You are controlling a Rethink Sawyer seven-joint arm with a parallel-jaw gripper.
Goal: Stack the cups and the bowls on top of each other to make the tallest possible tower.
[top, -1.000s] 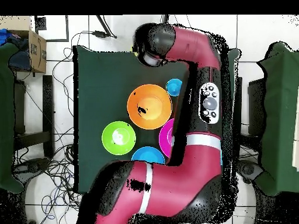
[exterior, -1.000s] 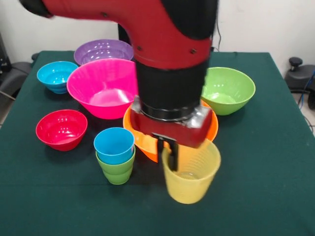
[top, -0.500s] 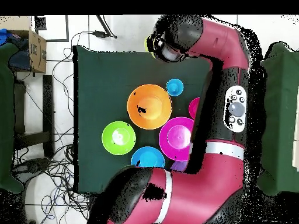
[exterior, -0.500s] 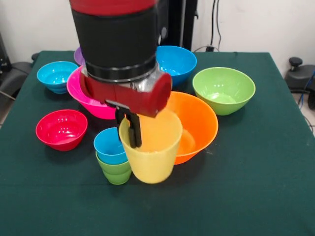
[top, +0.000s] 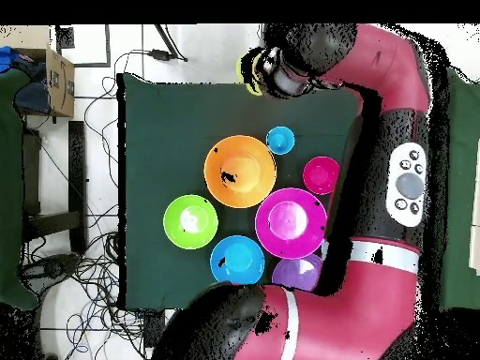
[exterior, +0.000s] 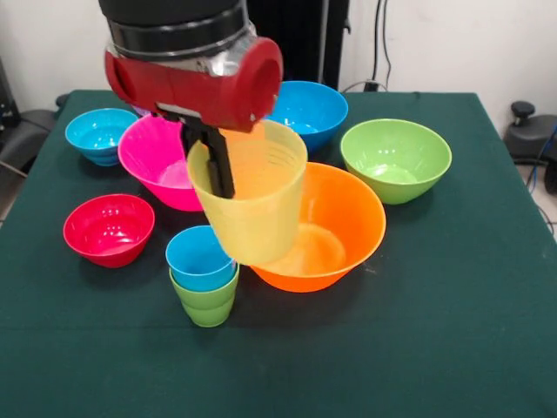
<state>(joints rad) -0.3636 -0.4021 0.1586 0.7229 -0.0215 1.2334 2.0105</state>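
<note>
One yellow cup (exterior: 251,202) hangs in the air in your tool (exterior: 215,165), whose dark fingers (exterior: 218,161) pinch the cup's rim, one of them showing inside the cup. The cup is tilted, its mouth leaning toward the arm (exterior: 187,61). Just below the tool and slightly to the picture's left stands the short tower (exterior: 204,274): a blue cup (exterior: 201,256) nested in a green cup (exterior: 207,305), upright on the dark green tabletop (exterior: 435,331). The held cup's base is near the blue cup's rim; you cannot tell from these views whether they touch. Behind and below the tool sits the large orange bowl (exterior: 335,228), partly covered by the yellow cup. Farther from the tool lie the pink bowl (exterior: 157,157), the red bowl (exterior: 109,228), the teal bowl (exterior: 100,135), a blue bowl (exterior: 309,109) and a green bowl (exterior: 396,158). From overhead, a purple bowl (top: 298,273) shows beside the arm's base.
</note>
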